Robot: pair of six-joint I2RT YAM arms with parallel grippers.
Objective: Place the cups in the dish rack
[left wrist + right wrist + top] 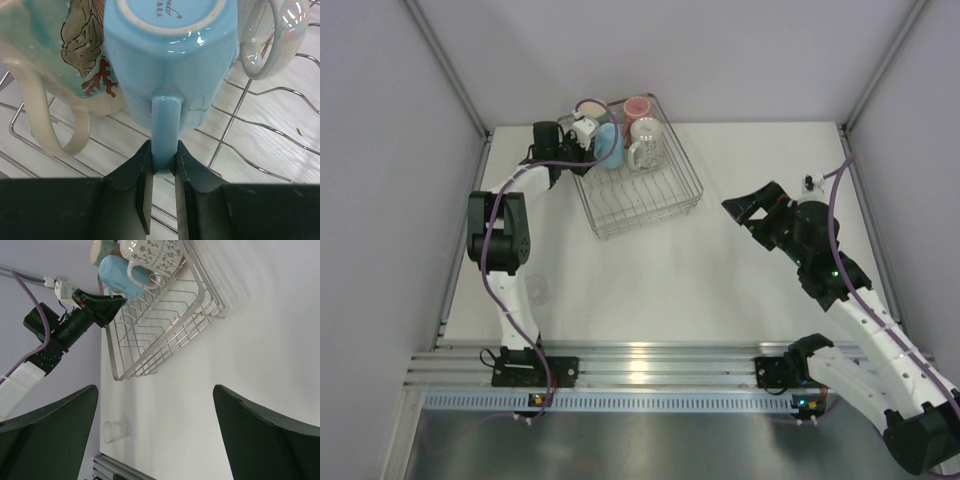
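The silver wire dish rack sits at the table's far middle. At its far end are a teal-and-cream mug, a pink cup, a pale patterned mug and a light blue cup. My left gripper is shut on the light blue cup's handle. In the left wrist view the cup is upside down just over the rack wires, between the teal mug and the pale mug's handle. My right gripper is open and empty, right of the rack.
A clear glass tumbler stands on the white table near the left arm's base, faint in the top view. Grey walls close the left, right and far sides. The aluminium rail runs along the near edge.
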